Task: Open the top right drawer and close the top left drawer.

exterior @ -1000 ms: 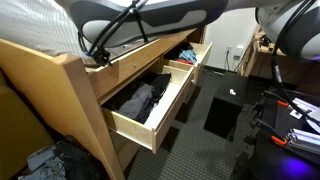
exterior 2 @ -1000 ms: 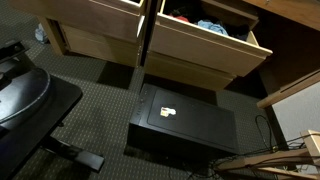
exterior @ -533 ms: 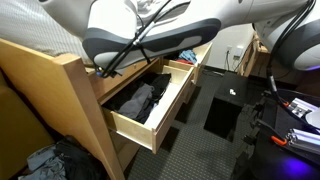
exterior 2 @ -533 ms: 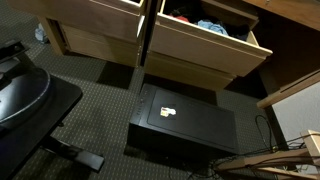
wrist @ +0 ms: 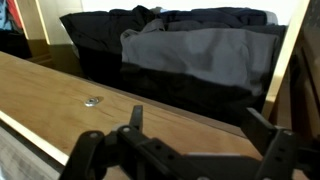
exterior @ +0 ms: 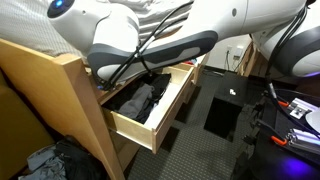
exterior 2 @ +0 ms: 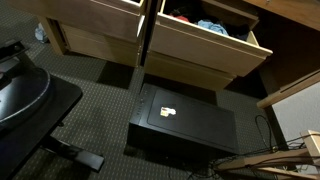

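Note:
The top left drawer (exterior: 150,125) is the wide pine one, pulled far out, with dark grey and black clothes (exterior: 140,100) inside. Its front also shows in an exterior view (exterior 2: 95,42). In the wrist view the bed frame's side rail lies just under my gripper (wrist: 197,135), with the clothes (wrist: 190,50) behind it. The gripper is open and empty, its two fingers spread over the rail. My arm (exterior: 150,50) reaches over this drawer and hides most of the top right drawer there. The top right drawer (exterior 2: 205,55) stands open with coloured clothes inside.
A black box (exterior 2: 185,120) lies on the carpet in front of the drawers and also shows in an exterior view (exterior: 225,112). A bed frame post (exterior: 80,110) stands beside the wide drawer. Cables and gear (exterior: 295,120) lie by the box. A dark chair-like shape (exterior 2: 25,100) is nearby.
My arm has swung lower and nearer over the wide drawer and now covers most of the far drawer. Neither drawer has moved.

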